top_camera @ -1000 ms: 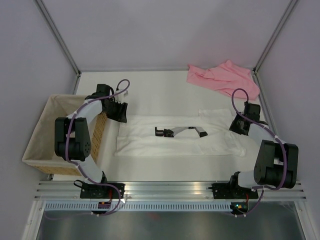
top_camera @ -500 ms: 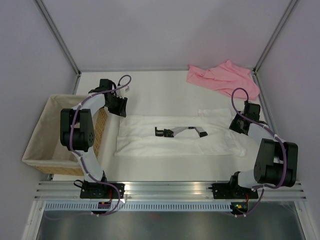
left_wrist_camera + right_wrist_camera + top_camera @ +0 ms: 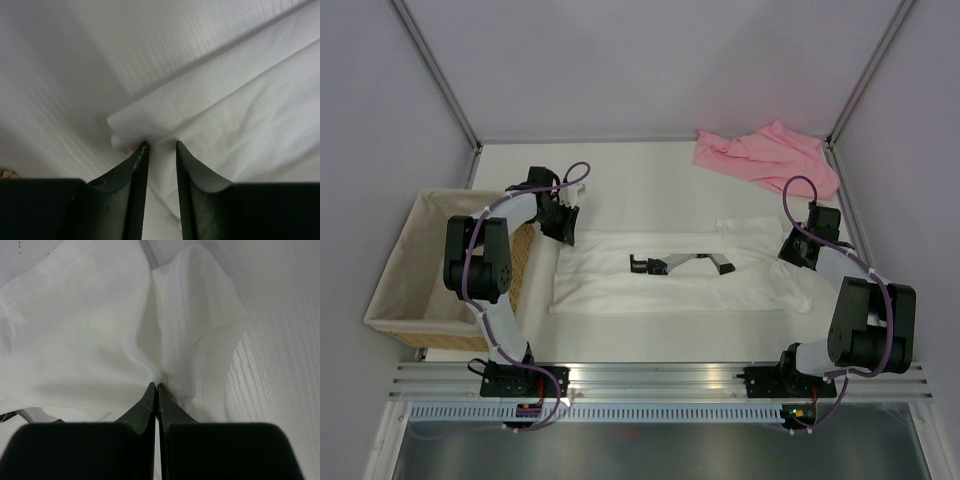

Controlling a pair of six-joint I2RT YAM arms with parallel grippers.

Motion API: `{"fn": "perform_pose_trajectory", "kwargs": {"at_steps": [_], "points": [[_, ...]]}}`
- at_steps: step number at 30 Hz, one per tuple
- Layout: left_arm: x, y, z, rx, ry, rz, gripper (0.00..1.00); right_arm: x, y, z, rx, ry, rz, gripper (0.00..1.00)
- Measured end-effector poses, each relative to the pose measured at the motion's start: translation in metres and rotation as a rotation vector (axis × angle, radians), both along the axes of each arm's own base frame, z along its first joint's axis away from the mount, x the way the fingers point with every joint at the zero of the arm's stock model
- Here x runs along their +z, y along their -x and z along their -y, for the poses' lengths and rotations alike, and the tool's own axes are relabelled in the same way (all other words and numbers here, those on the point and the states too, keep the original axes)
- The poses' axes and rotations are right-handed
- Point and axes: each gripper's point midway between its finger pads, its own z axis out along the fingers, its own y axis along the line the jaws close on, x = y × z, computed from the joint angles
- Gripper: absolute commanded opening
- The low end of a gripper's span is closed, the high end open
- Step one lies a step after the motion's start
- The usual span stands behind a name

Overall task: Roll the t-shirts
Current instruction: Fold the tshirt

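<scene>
The white t-shirt lies flat across the middle of the tabletop as a long band running left to right, with a dark print showing on its upper face. The left claw is at the far left corner of this shirt. Its jaws stand partly open with a narrow gap, and the fingertips rest at the edge of the folded corner, white cloth showing between them. Whether any cloth is pinched there cannot be told. The right claw is at the right end of the same shirt, near the sleeve. Its jaws are fully closed tip to tip, and the cloth gathers into puckers at the tips, so it grips a pinch of the white shirt. The pink t-shirt lies crumpled in the far right corner of the tabletop, well apart from both claws and not touching the white shirt. A cloth-lined wicker basket stands at the left edge, beside the left arm.
</scene>
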Motion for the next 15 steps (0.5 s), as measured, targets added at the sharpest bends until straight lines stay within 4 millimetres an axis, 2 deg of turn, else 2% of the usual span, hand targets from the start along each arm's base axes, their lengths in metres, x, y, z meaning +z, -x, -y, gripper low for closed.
{"fn": "perform_pose_trajectory", "kwargs": {"at_steps": [3,6,7,9,15], "points": [[0.0,0.0001,-0.0012,0.002,-0.006,0.001,0.31,-0.0001,0.0001,0.0,0.0,0.0,0.0,0.0],[-0.0001,0.0,-0.0024,0.003,-0.013,0.002,0.18,-0.0001,0.0001,0.0001,0.0,0.001,0.0,0.0],[-0.0001,0.0005,-0.0026,0.002,-0.014,0.002,0.1,-0.0001,0.0001,0.0001,0.0,0.001,0.0,0.0],[0.0009,0.0023,-0.0033,0.001,-0.014,0.001,0.03,-0.0001,0.0001,0.0001,0.0,0.001,0.0,0.0],[0.0077,0.0054,-0.0037,-0.003,-0.015,0.007,0.02,-0.0002,0.0009,-0.0001,0.0,0.0,-0.003,0.0]]}}
